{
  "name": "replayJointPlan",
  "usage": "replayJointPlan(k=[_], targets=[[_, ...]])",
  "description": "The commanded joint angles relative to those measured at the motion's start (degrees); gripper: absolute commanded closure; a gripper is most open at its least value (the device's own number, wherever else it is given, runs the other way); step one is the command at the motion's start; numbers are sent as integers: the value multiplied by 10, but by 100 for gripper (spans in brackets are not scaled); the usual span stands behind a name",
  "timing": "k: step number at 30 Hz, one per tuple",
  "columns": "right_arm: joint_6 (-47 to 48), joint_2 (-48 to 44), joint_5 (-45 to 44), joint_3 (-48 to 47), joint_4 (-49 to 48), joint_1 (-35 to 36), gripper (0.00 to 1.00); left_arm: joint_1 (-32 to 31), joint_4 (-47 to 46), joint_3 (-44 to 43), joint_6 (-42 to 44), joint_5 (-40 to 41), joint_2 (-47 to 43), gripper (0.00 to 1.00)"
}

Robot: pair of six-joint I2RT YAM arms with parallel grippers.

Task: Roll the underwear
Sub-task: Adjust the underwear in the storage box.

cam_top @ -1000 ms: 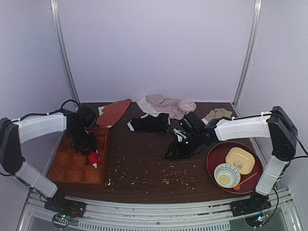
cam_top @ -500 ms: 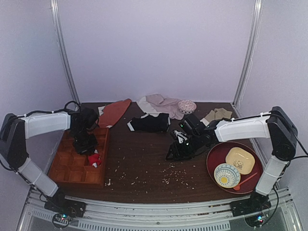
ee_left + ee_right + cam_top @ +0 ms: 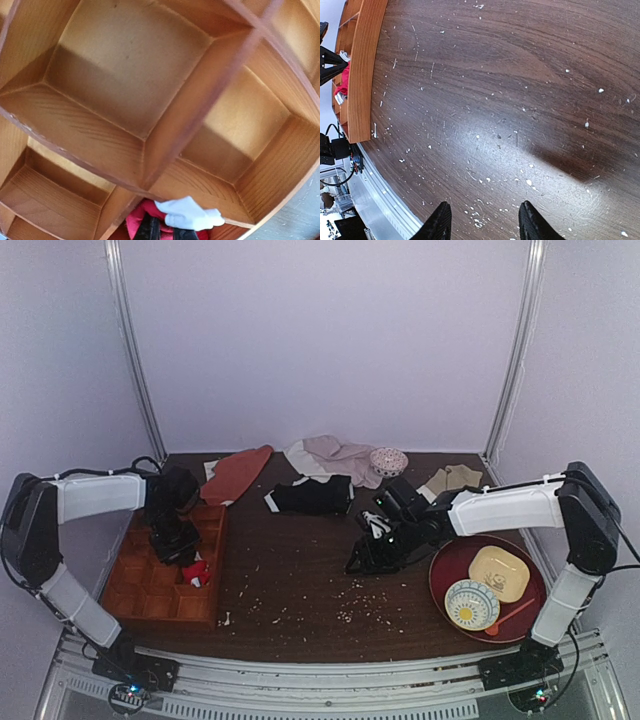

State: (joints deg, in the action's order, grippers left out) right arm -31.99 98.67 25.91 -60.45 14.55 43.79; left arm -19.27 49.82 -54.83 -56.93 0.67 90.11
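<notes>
Evidently the task is near its end. On the worktop [image 3: 300, 580], the tray [image 3: 150, 592] of wooden compartments fills the lower left of the overhead view, and the underwear [image 3: 196, 571] sits as a small red bundle in a cell by the tray's right edge, with a white scrap showing on top. The left end effector [image 3: 183, 554] hangs over the tray, just up and left of the bundle. At the bottom edge of its wrist view, two black fingertips [image 3: 150, 231] stand close together against the red cloth. So little of them shows that I cannot tell whether they are clamped on the fabric or have let it go. The right end effector [image 3: 484, 221] hovers right of centre over bare, crumb-strewn wood, with its fingers spread and nothing between them. I judge that the rolling itself is done and the step in hand is stowing the bundle. The next move calls for the left fingers to part, if they are closed, and then rise straight up between the dividers. A snag on the white edge could drag the cloth out and loosen the roll.
</notes>
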Motion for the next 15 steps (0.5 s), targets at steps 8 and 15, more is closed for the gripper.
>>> replayJointPlan(k=[8, 15], targets=[[-18, -36, -5, 29, -35, -2, 54, 34, -63, 88, -63, -96, 133, 92], [-20, -51, -6, 55, -51, -3, 54, 34, -36, 74, -67, -73, 107, 93]])
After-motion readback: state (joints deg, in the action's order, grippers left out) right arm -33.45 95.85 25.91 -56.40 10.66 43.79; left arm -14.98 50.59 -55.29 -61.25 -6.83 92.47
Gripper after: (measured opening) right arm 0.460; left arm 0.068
